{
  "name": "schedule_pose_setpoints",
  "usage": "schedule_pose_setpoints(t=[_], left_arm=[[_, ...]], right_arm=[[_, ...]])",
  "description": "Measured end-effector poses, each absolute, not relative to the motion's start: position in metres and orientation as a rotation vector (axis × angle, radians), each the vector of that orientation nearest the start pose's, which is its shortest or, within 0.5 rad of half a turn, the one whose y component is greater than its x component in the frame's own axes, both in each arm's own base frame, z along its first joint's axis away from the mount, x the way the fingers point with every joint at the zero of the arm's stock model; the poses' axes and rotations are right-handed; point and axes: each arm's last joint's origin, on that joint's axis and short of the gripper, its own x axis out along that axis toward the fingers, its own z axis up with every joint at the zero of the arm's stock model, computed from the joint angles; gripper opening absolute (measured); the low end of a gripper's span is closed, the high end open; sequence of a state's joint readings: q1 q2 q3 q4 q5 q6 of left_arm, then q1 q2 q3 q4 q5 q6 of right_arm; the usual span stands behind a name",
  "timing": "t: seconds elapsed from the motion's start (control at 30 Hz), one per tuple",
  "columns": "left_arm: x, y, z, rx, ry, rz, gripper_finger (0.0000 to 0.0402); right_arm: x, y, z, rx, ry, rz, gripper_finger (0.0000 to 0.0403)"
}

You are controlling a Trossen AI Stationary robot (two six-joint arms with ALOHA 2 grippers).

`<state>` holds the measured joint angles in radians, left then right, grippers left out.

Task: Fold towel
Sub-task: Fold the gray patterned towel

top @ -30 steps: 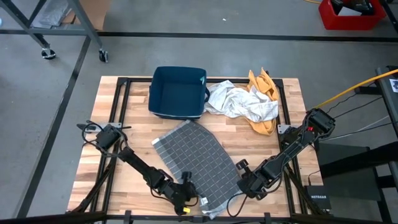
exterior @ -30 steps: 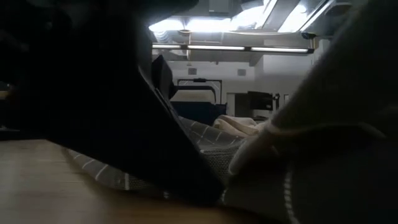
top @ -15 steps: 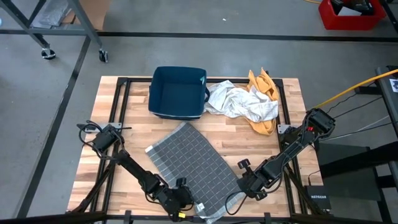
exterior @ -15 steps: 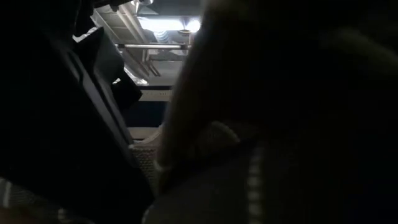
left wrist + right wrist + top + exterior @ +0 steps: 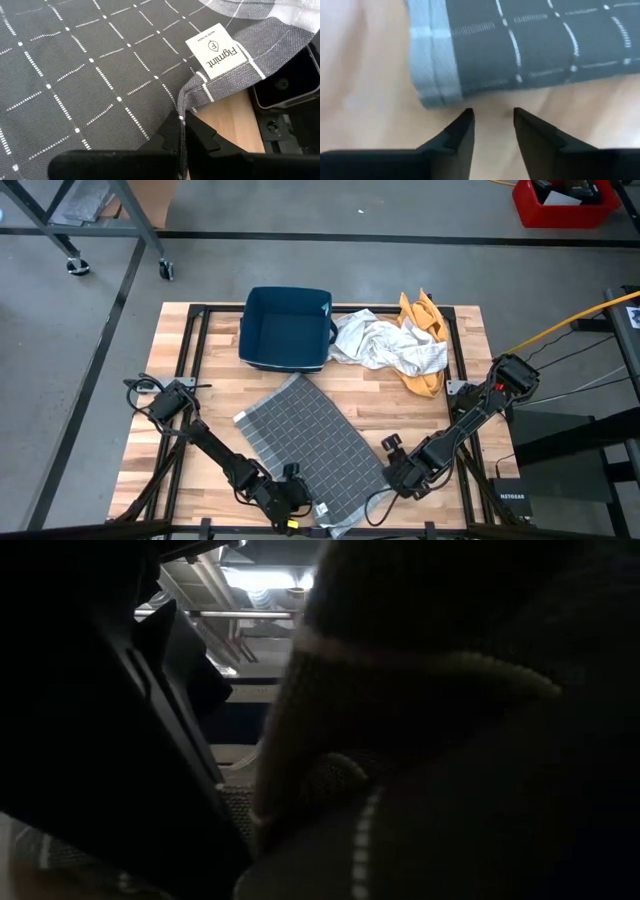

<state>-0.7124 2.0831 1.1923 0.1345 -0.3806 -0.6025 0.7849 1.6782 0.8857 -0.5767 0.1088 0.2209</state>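
At the near edge of the worktop (image 5: 200, 395), the grey checked towel (image 5: 310, 442) lies spread flat on a slant, its long axis running from beside the blue bin (image 5: 286, 328) down toward the gap between the two arms. The left pincer (image 5: 183, 134) is clamped together on the towel's near hem, a thin fold of grey cloth nipped between its tips, with the white label (image 5: 216, 50) just ahead of it and bare wood showing beside the tips. The right pincer (image 5: 493, 127) stands with its fingers apart over bare wood; the towel's other near corner (image 5: 435, 75) lies just ahead of its tips, close but not between them and not touched. So the left arm has the cloth and the right arm does not, and the fold, as I judge it, turns on that right corner: it sits straight in front of the open tips, along the short near edge. A heap of white and yellow cloths (image 5: 400, 345) lies well away beside the bin
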Motion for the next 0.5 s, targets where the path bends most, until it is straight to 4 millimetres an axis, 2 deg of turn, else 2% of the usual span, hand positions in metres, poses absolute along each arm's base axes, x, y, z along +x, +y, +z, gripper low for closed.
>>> schedule_pose_setpoints(t=[0.17, 0.37, 0.5], left_arm=[[0.323, -0.2648, 0.1153, -0.194, 0.728, -0.092, 0.0003], [0.3228, -0.2639, 0.1147, -0.238, 0.738, -0.065, 0.0003], [0.3237, -0.2626, 0.1145, -0.257, 0.741, -0.053, 0.0002]], right_arm=[[0.197, 0.19, 0.1386, -0.608, 1.327, 0.434, 0.0169], [0.1973, 0.1901, 0.1388, -0.729, 1.297, 0.526, 0.017], [0.1978, 0.1892, 0.1389, -0.791, 1.278, 0.522, 0.017]])
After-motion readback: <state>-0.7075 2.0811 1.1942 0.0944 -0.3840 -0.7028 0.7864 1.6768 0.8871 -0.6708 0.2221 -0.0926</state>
